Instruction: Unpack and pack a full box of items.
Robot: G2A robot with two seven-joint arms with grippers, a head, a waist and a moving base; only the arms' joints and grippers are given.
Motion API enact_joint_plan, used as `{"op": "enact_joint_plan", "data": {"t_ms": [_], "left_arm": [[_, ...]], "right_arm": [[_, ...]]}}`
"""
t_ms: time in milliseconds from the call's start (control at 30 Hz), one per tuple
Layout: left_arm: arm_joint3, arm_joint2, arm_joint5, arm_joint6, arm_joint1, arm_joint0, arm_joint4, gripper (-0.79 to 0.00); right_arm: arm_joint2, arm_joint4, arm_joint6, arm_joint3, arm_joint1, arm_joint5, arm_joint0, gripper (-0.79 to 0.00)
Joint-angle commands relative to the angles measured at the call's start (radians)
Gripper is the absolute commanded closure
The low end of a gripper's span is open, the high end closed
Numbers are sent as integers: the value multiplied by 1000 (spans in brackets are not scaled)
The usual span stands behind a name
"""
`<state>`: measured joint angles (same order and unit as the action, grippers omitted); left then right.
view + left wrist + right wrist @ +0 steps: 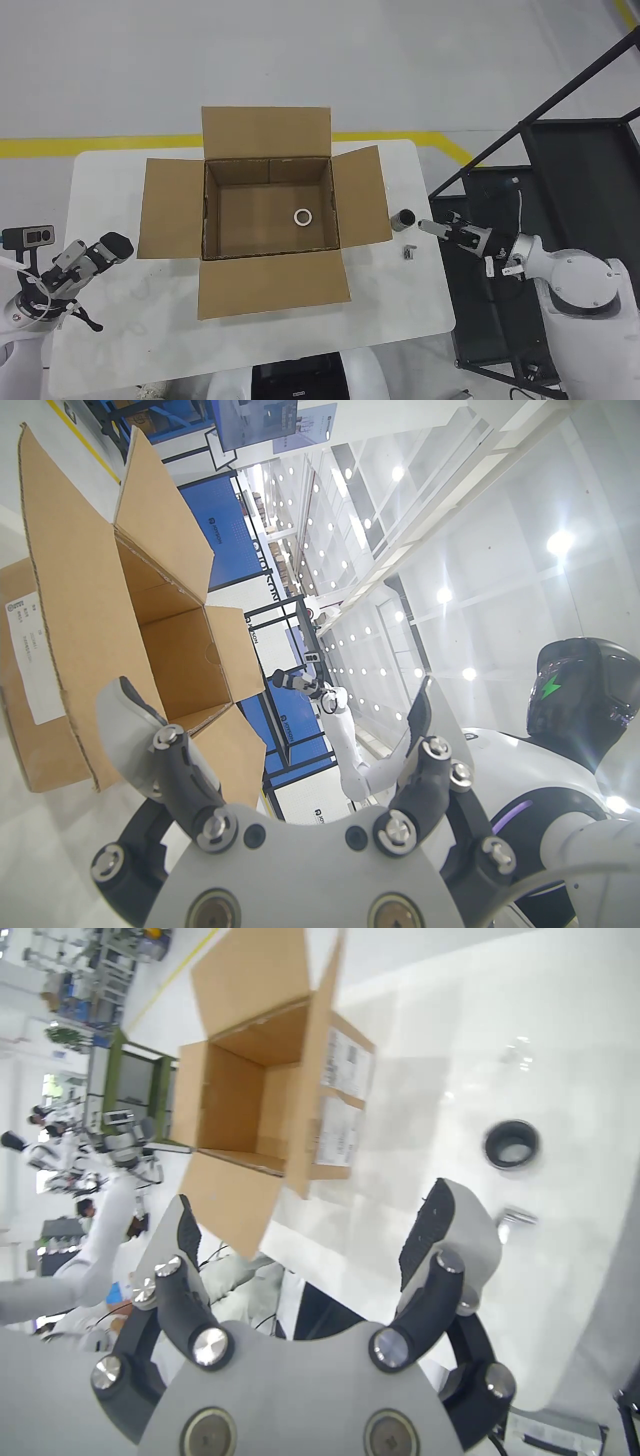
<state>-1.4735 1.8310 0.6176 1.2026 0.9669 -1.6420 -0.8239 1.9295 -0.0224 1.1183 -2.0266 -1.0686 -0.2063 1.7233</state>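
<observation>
At 8 o'clock on the smooth white table [130,310], the left gripper [108,248] hangs with its fingers spread apart, well apart from the box. In the middle stands the cardboard box [170,210], brown, corrugated and rectangular, with all four flaps folded outward. A white paper label [22,650] with small dark print is stuck on the outer wall facing the left arm; the writing is too small to make out. Two more printed white stickers [345,1078] sit on the opposite wall. On the box floor, toward 3 o'clock, lies a small white ring [303,216]. Just beside the right flap, at the box's 3 o'clock, stands a black cylinder [402,219], round and hollow. A small shiny metal piece [408,252] lies at 4 o'clock. The right gripper [443,229] is near the cylinder, its fingers apart, showing ribbed black pads [425,1228].
</observation>
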Motion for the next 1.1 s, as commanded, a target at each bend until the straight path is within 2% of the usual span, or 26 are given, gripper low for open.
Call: {"op": "enact_joint_plan", "data": {"t_ms": [0,167,333,500,767,1067], "left_arm": [[0,0,0,0,0,0,0,-785],[0,0,0,0,0,0,0,-785],[0,0,0,0,0,0,0,-785],[0,0,0,0,0,0,0,-785],[0,0,0,0,0,0,0,-785],[0,0,0,0,0,0,0,-785]], "right_arm": [[-34,-27,13,-28,2,0,-22,-785],[-217,26,10,-95,3,15,-125,-785],[-432,147,-26,-81,-3,104,-274,-785],[-655,277,-69,-5,-21,236,-431,-785],[-960,634,-192,143,-63,364,-628,-785],[-1166,835,-298,322,-122,472,-752,-785]]}}
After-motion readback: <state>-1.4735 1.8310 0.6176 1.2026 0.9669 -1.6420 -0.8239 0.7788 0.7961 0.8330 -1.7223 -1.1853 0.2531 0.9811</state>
